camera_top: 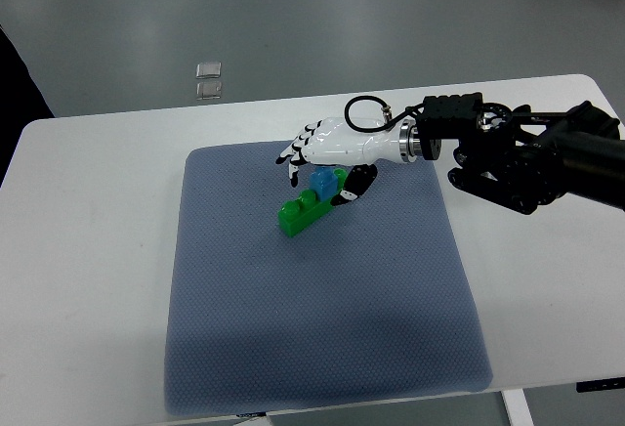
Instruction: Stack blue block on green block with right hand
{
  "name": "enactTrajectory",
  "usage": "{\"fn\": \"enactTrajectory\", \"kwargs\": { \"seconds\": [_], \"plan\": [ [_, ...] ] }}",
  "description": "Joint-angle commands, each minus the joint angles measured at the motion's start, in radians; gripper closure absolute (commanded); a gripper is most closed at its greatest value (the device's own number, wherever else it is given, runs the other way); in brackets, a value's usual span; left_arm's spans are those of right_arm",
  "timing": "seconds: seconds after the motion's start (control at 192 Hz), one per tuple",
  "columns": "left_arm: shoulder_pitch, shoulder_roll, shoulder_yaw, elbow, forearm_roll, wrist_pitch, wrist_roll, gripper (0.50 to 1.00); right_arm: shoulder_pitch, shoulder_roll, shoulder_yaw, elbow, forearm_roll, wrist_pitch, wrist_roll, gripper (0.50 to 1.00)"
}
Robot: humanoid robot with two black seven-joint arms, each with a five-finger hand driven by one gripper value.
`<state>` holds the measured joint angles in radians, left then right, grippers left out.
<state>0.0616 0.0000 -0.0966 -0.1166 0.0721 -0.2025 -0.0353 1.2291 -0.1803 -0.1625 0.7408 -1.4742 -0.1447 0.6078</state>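
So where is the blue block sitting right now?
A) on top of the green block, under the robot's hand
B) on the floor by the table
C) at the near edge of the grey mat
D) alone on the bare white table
A: the blue block rests on the green block on the grey mat, with the right hand over it, thumb beside the block.

A robotics lab setting: a white table topped with a grey-blue mat stands on a bare grey floor, with no household furnishings.
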Motion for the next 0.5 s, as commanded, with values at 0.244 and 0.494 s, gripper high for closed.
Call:
{"fn": "enactTrajectory", "kwargs": {
  "seconds": [0.244,0.494],
  "plan": [
    [0.000,0.000,0.000,0.000,0.000,0.000,0.000,0.500,0.032,-0.071,0.150,0.017,0.368,0.272,0.003,0.609],
    [0.000,0.000,0.000,0.000,0.000,0.000,0.000,0.500,-0.031,-0.097,0.301,-0.014,0.565,0.418,0.003,0.609]
  ]
}}
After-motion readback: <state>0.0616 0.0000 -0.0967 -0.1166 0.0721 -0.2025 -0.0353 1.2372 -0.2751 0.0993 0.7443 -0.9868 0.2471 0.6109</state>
